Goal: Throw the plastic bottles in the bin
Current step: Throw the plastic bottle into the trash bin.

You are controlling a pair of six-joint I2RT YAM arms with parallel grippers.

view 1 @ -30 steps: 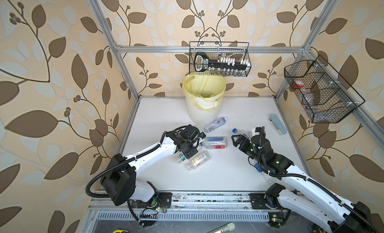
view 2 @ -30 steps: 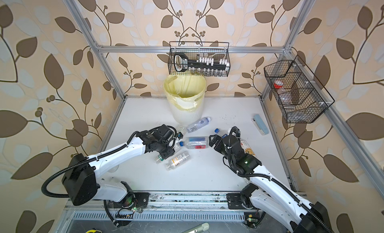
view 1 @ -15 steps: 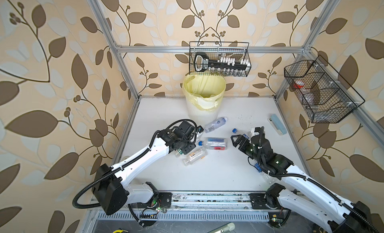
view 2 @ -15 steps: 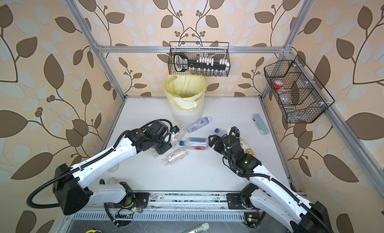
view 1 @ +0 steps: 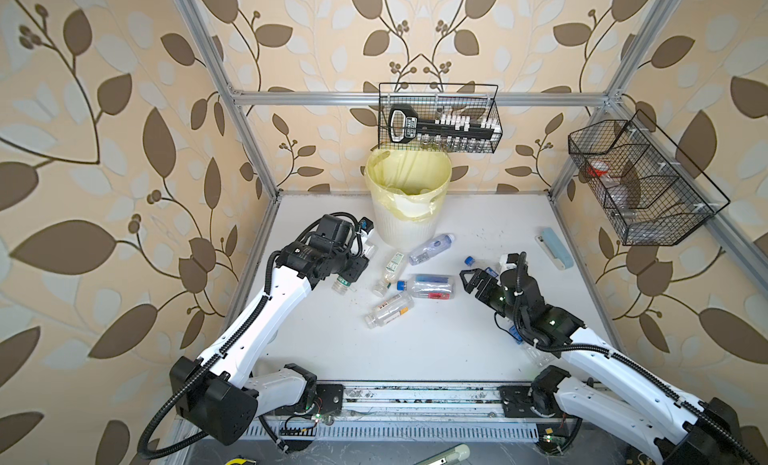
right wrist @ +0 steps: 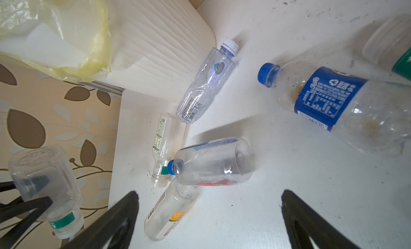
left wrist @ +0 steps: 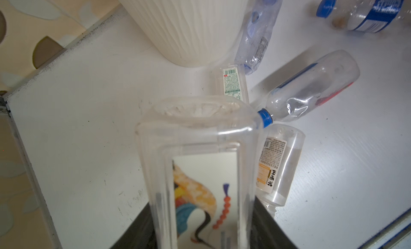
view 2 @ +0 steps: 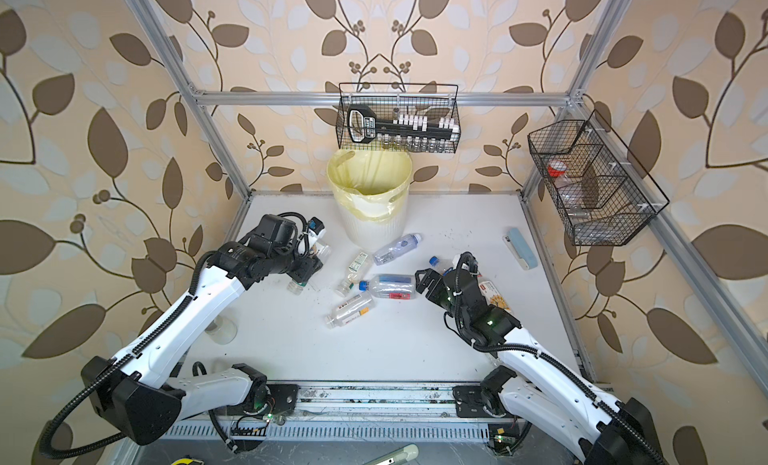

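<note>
My left gripper (view 1: 353, 272) (left wrist: 200, 223) is shut on a clear square plastic bottle (left wrist: 200, 130) (right wrist: 44, 181) with a green neck band, held off the table left of the bin (view 1: 407, 222) (view 2: 370, 230). Several more plastic bottles lie in front of the bin: a lilac-tinted one (view 1: 430, 249), a green-labelled one (view 1: 392, 267), a blue-capped one (view 1: 428, 285) and an orange-labelled one (view 1: 388, 311). My right gripper (view 1: 471, 278) (right wrist: 211, 221) stands open and empty just right of the blue-capped bottle. A blue-labelled bottle (right wrist: 333, 103) lies beside it.
A black wire basket (view 1: 438, 118) hangs on the back wall above the bin, another wire basket (view 1: 640, 184) on the right wall. A pale blue block (view 1: 555, 247) lies at the right rear. More bottles lie partly under the right arm (view 1: 536, 355) and the left arm (view 2: 220, 330).
The left arm has lifted its bottle off the table and carried it back and left, beside the bin. The orange-labelled bottle shifted slightly. The right arm has hardly moved.
</note>
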